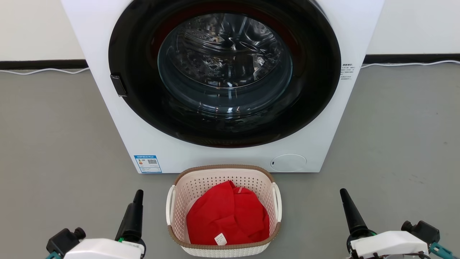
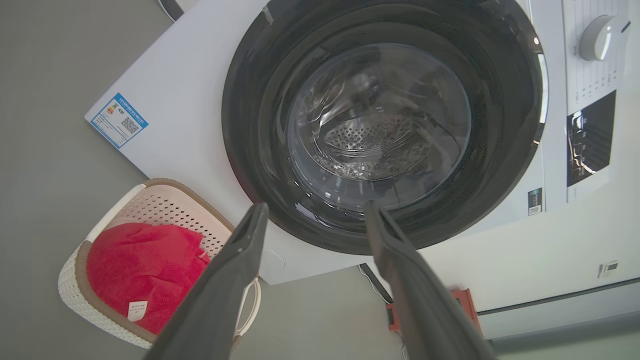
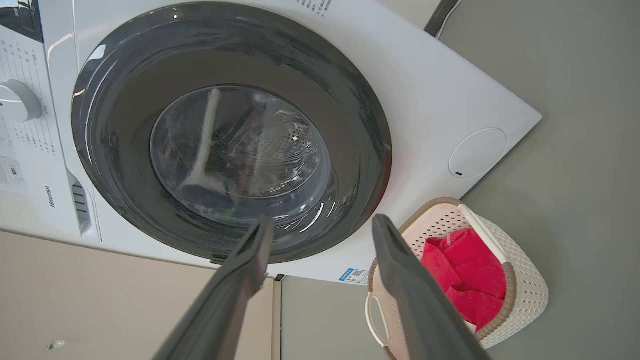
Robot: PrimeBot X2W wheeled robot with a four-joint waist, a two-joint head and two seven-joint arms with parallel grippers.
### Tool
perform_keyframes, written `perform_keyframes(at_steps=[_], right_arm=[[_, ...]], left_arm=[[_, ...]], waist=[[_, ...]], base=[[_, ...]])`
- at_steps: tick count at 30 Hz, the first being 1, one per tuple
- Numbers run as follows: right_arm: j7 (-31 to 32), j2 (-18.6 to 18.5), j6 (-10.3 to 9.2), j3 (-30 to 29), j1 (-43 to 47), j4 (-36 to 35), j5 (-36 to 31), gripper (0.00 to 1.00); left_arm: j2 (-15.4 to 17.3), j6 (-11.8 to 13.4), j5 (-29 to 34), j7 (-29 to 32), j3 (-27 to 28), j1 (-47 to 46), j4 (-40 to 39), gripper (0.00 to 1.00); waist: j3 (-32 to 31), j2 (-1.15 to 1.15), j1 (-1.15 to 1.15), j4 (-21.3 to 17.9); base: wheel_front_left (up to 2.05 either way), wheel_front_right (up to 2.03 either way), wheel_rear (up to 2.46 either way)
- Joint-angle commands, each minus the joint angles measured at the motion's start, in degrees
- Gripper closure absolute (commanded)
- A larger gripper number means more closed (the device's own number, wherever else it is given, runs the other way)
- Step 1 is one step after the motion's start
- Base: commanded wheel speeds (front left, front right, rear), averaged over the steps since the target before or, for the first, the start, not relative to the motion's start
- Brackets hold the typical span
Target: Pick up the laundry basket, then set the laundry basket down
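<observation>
The laundry basket (image 1: pixel 201 185) stands on the grey floor just in front of the washer, cream-white and perforated with a brown rim and white side handles. A red cloth (image 1: pixel 228 216) fills its bottom. My left gripper (image 1: pixel 138 196) hovers to the basket's left and my right gripper (image 1: pixel 344 194) farther off to its right; both are apart from it. The left wrist view shows the left gripper (image 2: pixel 316 207) open and empty, with the basket (image 2: pixel 165 205) at lower left. The right wrist view shows the right gripper (image 3: pixel 322 221) open and empty too, the basket (image 3: pixel 530 280) at lower right.
A white front-loading washer (image 1: pixel 136 144) with a shut dark round door (image 1: pixel 224 64) rises right behind the basket. Grey floor lies open on both sides. A white cable (image 1: pixel 43 70) runs along the back wall. In the left wrist view a red object (image 2: pixel 462 300) sits by the wall.
</observation>
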Motion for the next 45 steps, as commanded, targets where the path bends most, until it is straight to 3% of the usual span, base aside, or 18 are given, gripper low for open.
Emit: perform_keyframes(at_steps=[1, 24, 45], right_arm=[[-0.9, -0.5, 0.21, 0.9, -3.1, -1.7, -2.2, 0.0], [-5.0, -0.6, 0.3, 5.0, -3.5, -2.3, -19.5, 0.0], [-8.3, -0.7, 0.37, 7.1, -4.8, -3.4, -33.5, 0.0]], left_arm=[[0.3, 0.4, 2.3, -0.6, 0.2, -1.1, -2.1, 0.0], [0.5, 3.8, 21.8, -4.6, -2.8, 0.1, -3.1, 0.0], [0.7, 6.0, 35.7, -8.0, -4.1, 0.0, -5.4, 0.0]], waist=[[0.0, 0.0, -0.01, 0.0], [0.5, 0.0, -0.01, 0.1], [1.8, 0.0, -0.01, 0.3]], base=[[0.0, 0.0, 0.0], [0.0, 0.0, 0.0], [0.0, 0.0, 0.0]])
